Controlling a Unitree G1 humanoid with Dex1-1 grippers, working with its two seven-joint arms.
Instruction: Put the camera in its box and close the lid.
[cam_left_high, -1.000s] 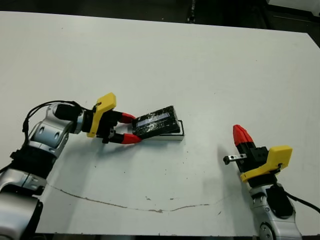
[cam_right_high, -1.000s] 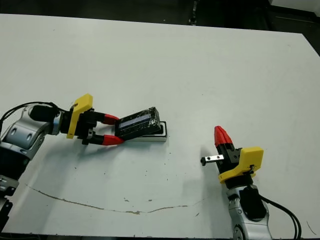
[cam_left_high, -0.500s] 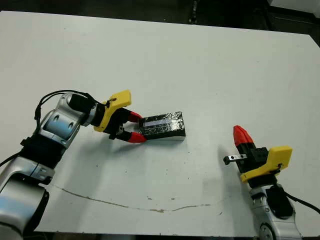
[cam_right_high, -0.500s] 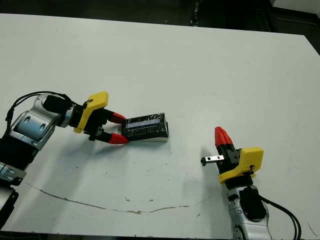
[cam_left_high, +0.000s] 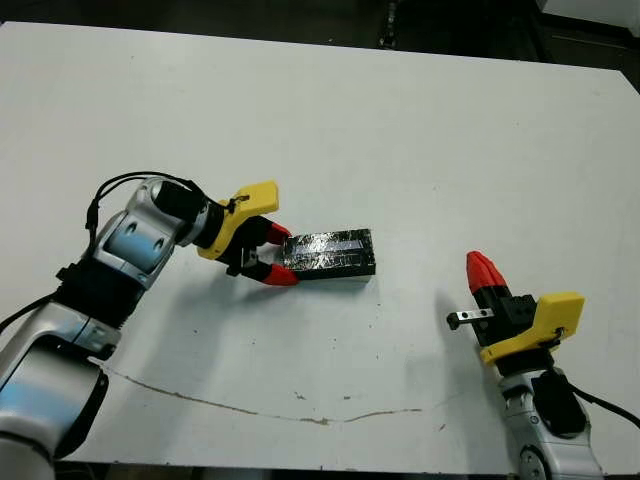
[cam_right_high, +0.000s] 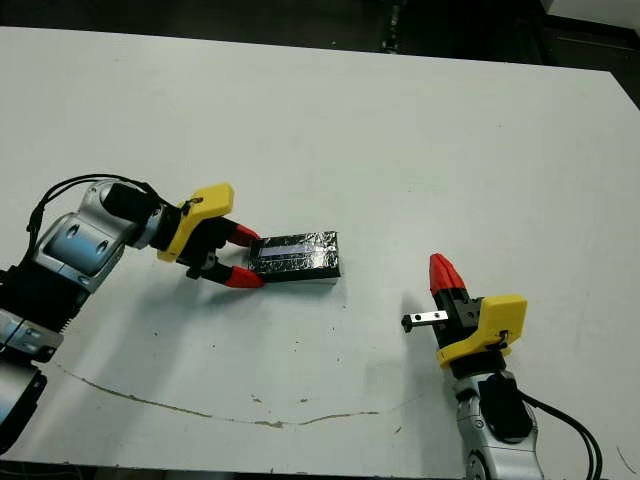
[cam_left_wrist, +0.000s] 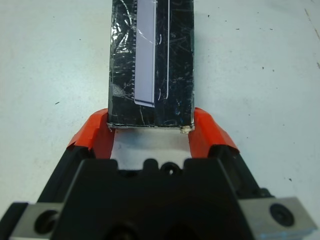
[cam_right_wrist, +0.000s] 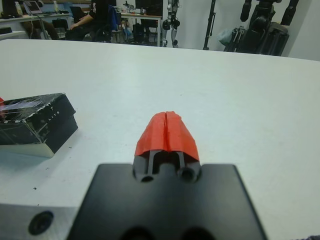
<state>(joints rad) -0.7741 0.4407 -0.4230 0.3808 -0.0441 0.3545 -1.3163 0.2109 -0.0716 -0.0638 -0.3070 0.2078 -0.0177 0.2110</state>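
Where table is scuffed white, person sits beyond.

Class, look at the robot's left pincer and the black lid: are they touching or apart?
Touching. The left wrist view shows both red fingers of the left pincer pressed against the near corners of the lid, one on each side.

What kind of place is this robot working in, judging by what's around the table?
Probably a robotics lab or workshop. Beyond the plain white table stand dark tripods and equipment stands, a person sits at a cluttered desk, and what looks like another robot frame stands upright at the back.
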